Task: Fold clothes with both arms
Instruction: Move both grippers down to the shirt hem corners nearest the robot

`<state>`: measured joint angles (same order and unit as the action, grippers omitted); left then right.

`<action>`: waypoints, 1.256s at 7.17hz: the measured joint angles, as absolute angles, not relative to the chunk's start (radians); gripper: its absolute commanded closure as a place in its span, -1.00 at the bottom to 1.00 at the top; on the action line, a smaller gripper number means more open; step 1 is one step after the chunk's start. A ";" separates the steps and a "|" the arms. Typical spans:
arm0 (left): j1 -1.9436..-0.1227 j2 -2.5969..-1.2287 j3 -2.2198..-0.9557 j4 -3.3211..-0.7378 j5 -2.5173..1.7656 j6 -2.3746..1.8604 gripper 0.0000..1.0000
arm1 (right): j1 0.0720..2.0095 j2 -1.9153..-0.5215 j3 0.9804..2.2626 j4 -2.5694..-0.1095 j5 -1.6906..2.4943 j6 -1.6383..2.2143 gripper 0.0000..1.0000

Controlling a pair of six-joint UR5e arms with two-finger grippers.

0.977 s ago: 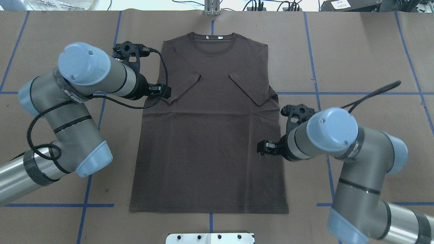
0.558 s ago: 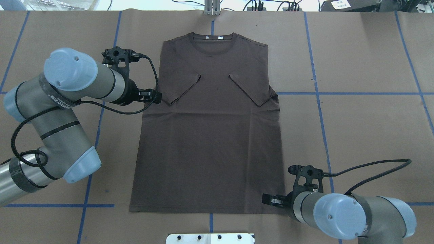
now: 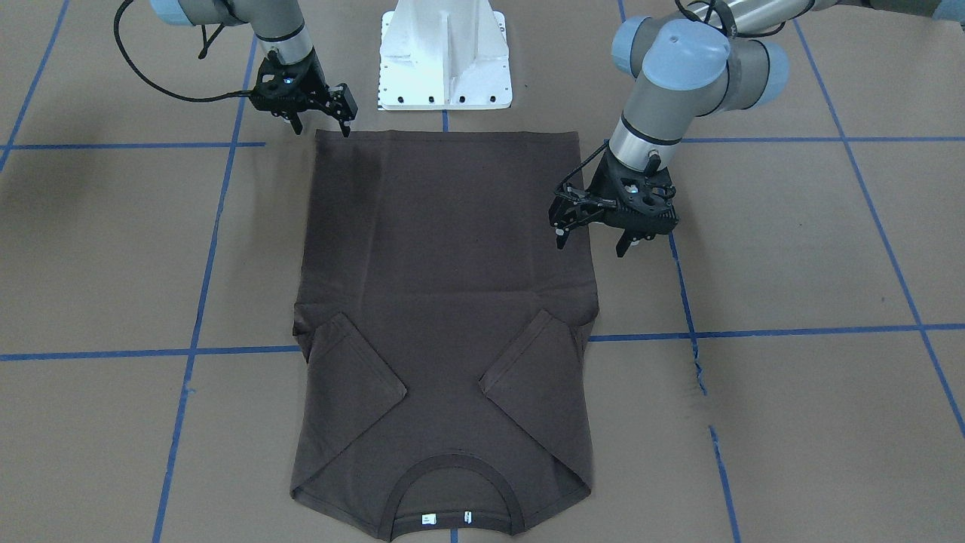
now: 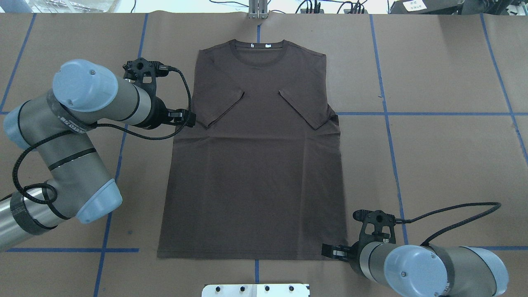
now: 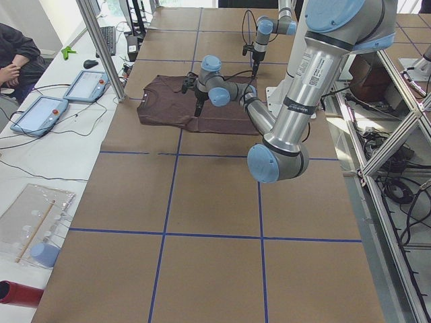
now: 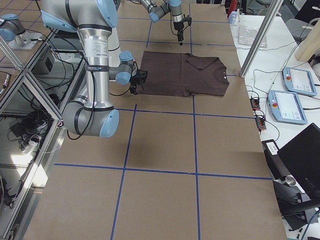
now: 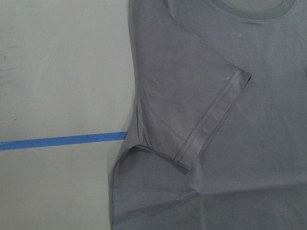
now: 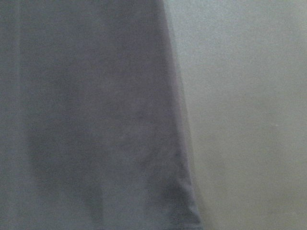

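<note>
The T-shirt (image 8: 91,115) is blurred in the right wrist view.

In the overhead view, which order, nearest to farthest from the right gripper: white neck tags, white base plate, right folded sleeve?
1. White metal base plate, near edge.
2. Dark brown folded sleeve, right side.
3. White neck tags, far collar.

The table (image 4: 445,165) is covered in flat brown paper, marked into large squares by blue tape lines (image 4: 433,113). A white metal pedestal base (image 3: 445,56) stands at its edge. Directly in front of the base, a dark brown short-sleeved T-shirt (image 4: 255,177) lies flat, hem nearest the base, collar farthest, both sleeves folded inward.
</note>
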<state>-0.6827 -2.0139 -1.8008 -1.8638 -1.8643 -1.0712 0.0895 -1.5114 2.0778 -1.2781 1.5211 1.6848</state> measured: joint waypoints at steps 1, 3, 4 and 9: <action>-0.683 -2.012 -1.801 -1.864 -1.864 -1.071 -1.00 | 0.088 -1.508 2.075 -1.280 1.523 1.684 -0.95; -0.683 -2.009 -1.801 -1.865 -1.863 -1.071 -1.00 | 0.088 -1.506 2.070 -1.281 1.525 1.684 -0.66; -0.683 -2.008 -1.801 -1.865 -1.862 -1.071 -1.00 | 0.089 -1.506 2.070 -1.282 1.525 1.683 -0.42; -0.683 -2.008 -1.801 -1.865 -1.861 -1.071 -1.00 | 0.114 -1.509 2.068 -1.285 1.558 1.676 0.96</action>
<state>-0.6826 -2.0080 -1.8009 -1.8653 -1.8609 -1.0707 0.1140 -1.5090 2.0678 -1.2854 1.5579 1.6757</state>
